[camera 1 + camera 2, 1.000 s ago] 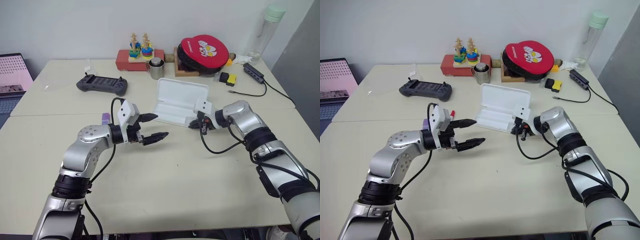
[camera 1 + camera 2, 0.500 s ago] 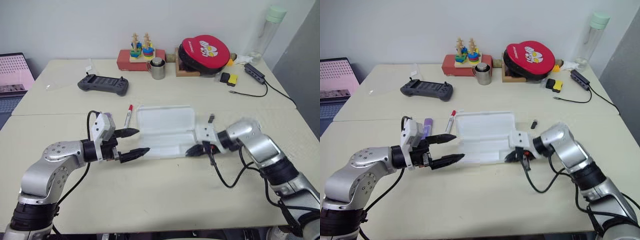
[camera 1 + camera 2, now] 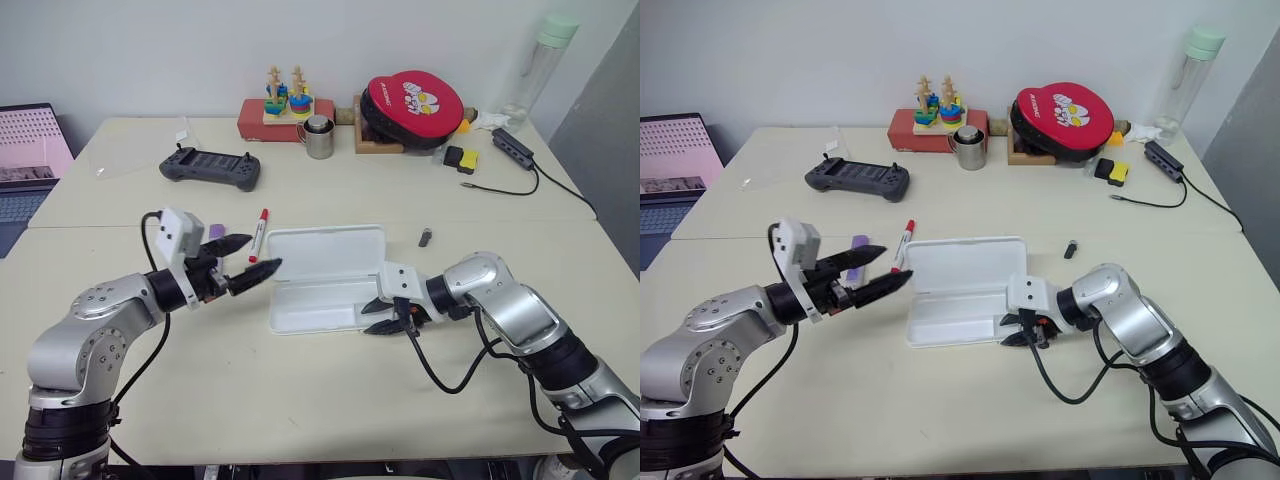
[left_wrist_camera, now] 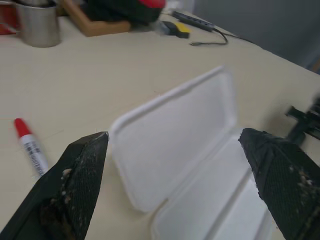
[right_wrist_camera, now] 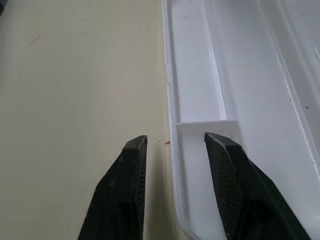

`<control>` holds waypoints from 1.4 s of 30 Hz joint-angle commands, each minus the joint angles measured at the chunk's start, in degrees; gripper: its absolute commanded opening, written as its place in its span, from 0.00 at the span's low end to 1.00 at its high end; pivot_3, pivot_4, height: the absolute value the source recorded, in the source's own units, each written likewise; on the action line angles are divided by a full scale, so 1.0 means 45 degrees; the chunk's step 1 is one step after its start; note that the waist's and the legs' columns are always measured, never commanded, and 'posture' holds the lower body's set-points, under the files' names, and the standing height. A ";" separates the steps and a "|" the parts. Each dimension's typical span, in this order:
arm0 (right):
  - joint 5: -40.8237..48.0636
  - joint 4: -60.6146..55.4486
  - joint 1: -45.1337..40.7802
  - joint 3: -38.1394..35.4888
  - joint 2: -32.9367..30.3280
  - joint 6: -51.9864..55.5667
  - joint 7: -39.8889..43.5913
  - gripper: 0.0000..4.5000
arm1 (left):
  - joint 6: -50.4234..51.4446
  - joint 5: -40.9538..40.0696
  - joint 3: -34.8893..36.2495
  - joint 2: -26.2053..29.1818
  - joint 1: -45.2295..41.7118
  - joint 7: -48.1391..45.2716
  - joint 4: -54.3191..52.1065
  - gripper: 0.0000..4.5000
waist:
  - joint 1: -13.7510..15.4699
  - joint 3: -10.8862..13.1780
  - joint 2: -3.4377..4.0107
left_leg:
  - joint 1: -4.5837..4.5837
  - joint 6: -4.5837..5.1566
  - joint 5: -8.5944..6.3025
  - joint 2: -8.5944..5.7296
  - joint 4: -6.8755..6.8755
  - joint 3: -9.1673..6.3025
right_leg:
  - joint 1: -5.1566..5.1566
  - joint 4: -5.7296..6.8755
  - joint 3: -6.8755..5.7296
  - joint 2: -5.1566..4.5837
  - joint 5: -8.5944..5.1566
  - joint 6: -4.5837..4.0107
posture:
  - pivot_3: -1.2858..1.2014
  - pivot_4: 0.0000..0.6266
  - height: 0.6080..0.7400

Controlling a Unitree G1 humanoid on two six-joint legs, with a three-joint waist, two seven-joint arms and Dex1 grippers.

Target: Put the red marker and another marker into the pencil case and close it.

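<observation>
Markers wait outside the box on the left: the purple marker [image 3: 217, 230] lies on the table [image 3: 330, 400] behind the left gripper [image 3: 250, 257], and the red marker [image 3: 259, 233] lies just beside the far left corner of the pencil case [image 3: 322, 281]; the left gripper, fingers spread wide and empty, has swung away to the left and now hangs close to both markers; a second ago the case stood half open and farther back, whereas now it lies pulled nearer and folded flat open, lid away and tray toward the robot, nothing in it; at its right end the right gripper [image 3: 384, 319], which was pinched shut on the case edge, has its fingers parted, straddling the tray rim without clamping it; opening looks done, so picking up the red marker is probably next.
</observation>
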 commanded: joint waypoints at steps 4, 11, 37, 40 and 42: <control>0.3114 -0.1132 -0.1263 -0.2928 0.0826 0.2012 -0.0838 0.80 | 0.0038 -0.0845 0.2008 -0.0594 -0.1388 0.2509 0.0718 1.00 | 0.0012 -0.0001 -0.0007 | 0.0009 0.0000 0.0000 -0.0001 0.0003 -0.0005 | 0.0013 -0.0003 -0.0005 0.0000 0.0000 0.0000 | 0.52 0.24 1.00; 0.2577 0.0935 -0.3550 -0.3470 0.1854 0.1315 -0.3221 1.00 | -0.0375 0.2310 -0.0911 -0.0128 -0.2306 0.3366 0.3062 1.00 | -0.0012 -0.0005 -0.0011 | 0.0022 -0.0001 0.0000 -0.0009 -0.0001 -0.0013 | 0.0022 -0.0002 -0.0029 -0.0001 0.0000 0.0000 | 0.52 0.24 1.00; 0.3358 0.1143 -0.4749 -0.3477 0.2043 0.1134 -0.4148 1.00 | -0.0693 0.5659 -0.4124 -0.1309 -0.5132 0.2505 0.7776 0.90 | -0.0242 -0.0004 -0.0011 | 0.0007 -0.0002 0.0001 -0.0022 0.0000 -0.0003 | -0.0018 0.0042 -0.0066 -0.0016 0.0000 -0.0001 | 0.52 0.24 1.00; 0.3365 0.1131 -0.4687 -0.3440 0.1935 0.1179 -0.4185 1.00 | -0.0816 0.5863 -0.4211 -0.1379 -0.5106 0.2343 0.7866 0.75 | -0.0254 -0.0005 -0.0011 | 0.0007 -0.0002 0.0001 -0.0023 0.0001 -0.0003 | -0.0018 0.0043 -0.0065 -0.0017 0.0001 0.0000 | 0.52 0.24 1.00; 0.3377 0.1096 -0.4664 -0.3430 0.1909 0.1197 -0.4192 1.00 | -0.0836 0.5877 -0.4127 -0.1441 -0.5093 0.2235 0.7877 0.63 | -0.0252 -0.0005 -0.0011 | 0.0007 -0.0001 0.0001 -0.0025 0.0003 -0.0003 | -0.0017 0.0044 -0.0063 -0.0018 0.0001 -0.0001 | 0.52 0.24 1.00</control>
